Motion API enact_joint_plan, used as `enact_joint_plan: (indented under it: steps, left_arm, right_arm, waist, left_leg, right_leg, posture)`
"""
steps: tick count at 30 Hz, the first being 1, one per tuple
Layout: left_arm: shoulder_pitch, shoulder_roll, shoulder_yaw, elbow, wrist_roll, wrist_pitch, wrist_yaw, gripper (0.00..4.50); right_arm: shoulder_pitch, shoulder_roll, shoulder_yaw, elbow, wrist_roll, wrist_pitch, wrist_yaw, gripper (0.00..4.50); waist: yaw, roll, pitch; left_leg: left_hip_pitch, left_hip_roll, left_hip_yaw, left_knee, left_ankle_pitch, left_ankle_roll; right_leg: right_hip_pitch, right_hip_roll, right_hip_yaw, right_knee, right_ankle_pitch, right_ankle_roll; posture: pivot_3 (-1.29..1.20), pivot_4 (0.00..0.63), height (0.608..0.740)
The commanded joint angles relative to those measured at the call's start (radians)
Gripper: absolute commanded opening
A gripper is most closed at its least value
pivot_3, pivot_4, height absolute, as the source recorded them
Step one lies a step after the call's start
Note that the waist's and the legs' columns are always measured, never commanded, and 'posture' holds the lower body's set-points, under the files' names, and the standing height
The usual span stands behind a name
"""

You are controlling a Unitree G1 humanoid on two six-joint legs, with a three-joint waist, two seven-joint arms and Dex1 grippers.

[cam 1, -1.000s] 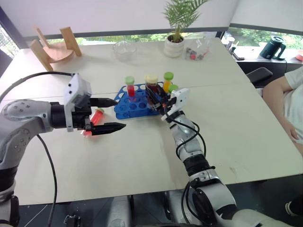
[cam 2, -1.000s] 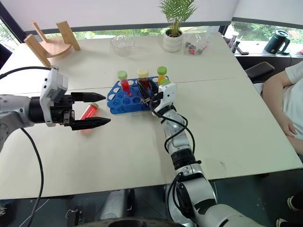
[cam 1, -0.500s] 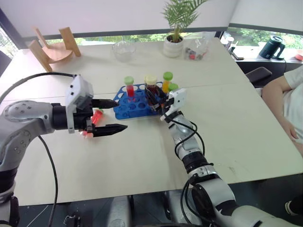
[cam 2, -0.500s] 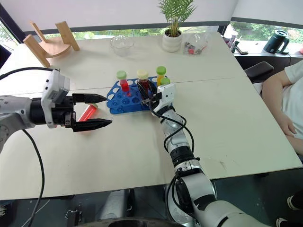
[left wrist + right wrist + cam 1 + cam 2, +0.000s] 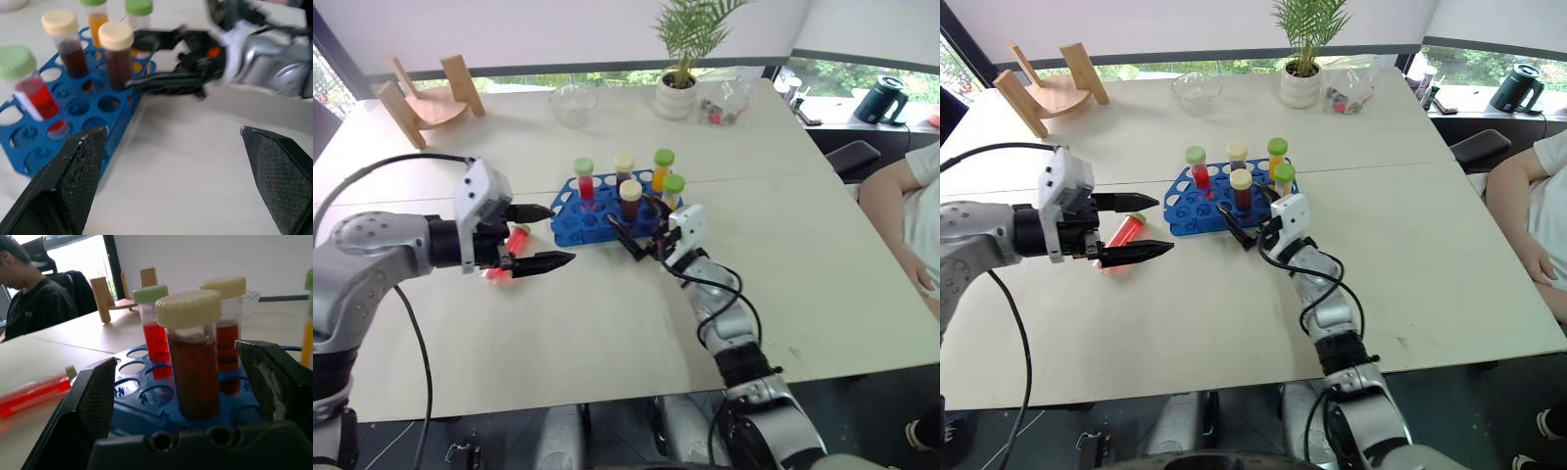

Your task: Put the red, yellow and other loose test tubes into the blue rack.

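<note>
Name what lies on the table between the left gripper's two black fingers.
A loose clear plastic tube of red liquid with a green cap lies on its side on the table, between the open fingers of the left gripper, as the right eye view shows.

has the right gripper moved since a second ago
Yes. The right gripper has come down at the bright blue plastic tube rack, its jaws now open, leaving the cream-capped dark brown tube standing in the rack.
</note>
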Motion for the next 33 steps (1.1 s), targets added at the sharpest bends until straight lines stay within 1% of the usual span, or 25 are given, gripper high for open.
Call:
enact_joint_plan:
  steps: [1,3,6,9,11,14,17,21,27,30,33]
  left_arm:
    - [-0.077,-0.001,-0.034,0.047,0.074,0.015,0.069,4.50]
    - [-0.136,0.001,-0.071,0.094,0.095,0.083,0.099,4.50]
    - [-0.241,0.002,-0.161,0.188,0.162,0.237,0.176,4.50]
    - [-0.321,-0.012,-0.240,0.270,0.213,0.364,0.220,4.50]
    - [-0.394,-0.042,-0.276,0.358,0.242,0.455,0.253,4.50]
    - [-0.487,-0.093,-0.318,0.489,0.288,0.518,0.280,4.50]
    - [-0.534,-0.134,-0.342,0.554,0.312,0.569,0.295,4.50]
    - [-0.527,-0.170,-0.341,0.586,0.340,0.583,0.319,4.50]
    - [-0.473,-0.197,-0.329,0.596,0.362,0.574,0.342,4.50]
    - [-0.454,-0.192,-0.320,0.619,0.382,0.557,0.352,3.67]
    - [-0.439,-0.190,-0.314,0.627,0.394,0.541,0.353,2.11]
  right_arm:
    - [0.048,-0.092,0.028,-0.308,0.080,0.227,0.067,4.41]
    - [0.063,-0.199,0.026,-0.441,0.140,0.343,0.146,4.41]
    - [0.039,-0.403,0.003,-0.578,0.250,0.466,0.334,4.41]
    - [-0.043,-0.572,-0.020,-0.603,0.322,0.494,0.514,4.41]
    - [-0.116,-0.633,-0.035,-0.580,0.347,0.480,0.600,4.41]
    - [-0.210,-0.692,-0.041,-0.539,0.354,0.452,0.698,4.41]
    - [-0.258,-0.717,-0.049,-0.520,0.367,0.450,0.742,4.41]
    - [-0.264,-0.727,-0.061,-0.522,0.365,0.448,0.752,4.41]
    - [-0.258,-0.744,-0.079,-0.527,0.361,0.452,0.743,4.41]
    - [-0.250,-0.739,-0.087,-0.537,0.360,0.459,0.725,4.50]
    - [-0.247,-0.734,-0.089,-0.541,0.360,0.458,0.709,4.50]
  waist:
    - [0.005,0.000,0.000]
    - [0.005,0.000,0.000]
    - [0.012,0.000,0.000]
    - [0.014,-0.001,0.001]
    - [0.017,-0.002,0.001]
    - [0.020,-0.003,0.001]
    - [0.021,-0.003,0.001]
    - [0.020,-0.003,0.001]
    - [0.020,-0.003,0.001]
    - [0.021,-0.003,0.001]
    - [0.021,-0.003,0.001]
  left_leg:
    - [0.000,0.000,-0.001,0.000,0.000,0.000]
    - [0.001,0.000,-0.001,0.000,0.000,0.000]
    - [0.001,0.000,0.000,0.000,0.000,0.000]
    - [0.004,0.000,0.000,-0.001,0.000,0.000]
    - [0.004,0.000,0.000,-0.002,0.000,0.001]
    - [0.004,0.000,-0.001,-0.002,0.000,0.001]
    - [0.004,0.000,-0.001,-0.002,0.000,0.001]
    - [0.003,0.000,-0.001,-0.003,0.000,0.001]
    - [0.003,0.000,0.000,-0.002,0.000,0.001]
    - [0.003,0.000,0.000,-0.001,0.000,0.001]
    - [0.003,0.000,0.000,-0.001,0.000,0.001]
  right_leg:
    - [0.000,0.000,0.000,0.000,0.000,0.000]
    - [0.000,0.001,0.000,0.000,0.000,0.000]
    - [0.001,0.001,0.000,0.000,0.000,0.000]
    - [0.003,0.001,0.001,-0.001,0.000,0.000]
    - [0.003,0.002,0.001,-0.001,0.000,0.000]
    - [0.003,0.002,0.000,-0.001,0.000,0.000]
    - [0.004,0.002,0.000,-0.002,0.000,0.000]
    - [0.003,0.002,0.000,-0.002,-0.001,-0.001]
    - [0.002,0.001,0.001,-0.001,0.000,-0.001]
    - [0.003,0.001,0.000,-0.001,0.000,-0.001]
    - [0.003,0.001,0.000,-0.001,0.000,-0.001]
  posture:
    - [0.00,0.150,0.740]
    - [0.00,0.150,0.740]
    - [0.00,0.150,0.740]
    - [0.00,0.150,0.740]
    - [0.00,0.150,0.740]
    - [0.00,0.150,0.740]
    - [0.00,0.150,0.740]
    - [0.00,0.150,0.740]
    - [0.00,0.150,0.740]
    - [0.00,0.150,0.740]
    - [0.00,0.150,0.740]
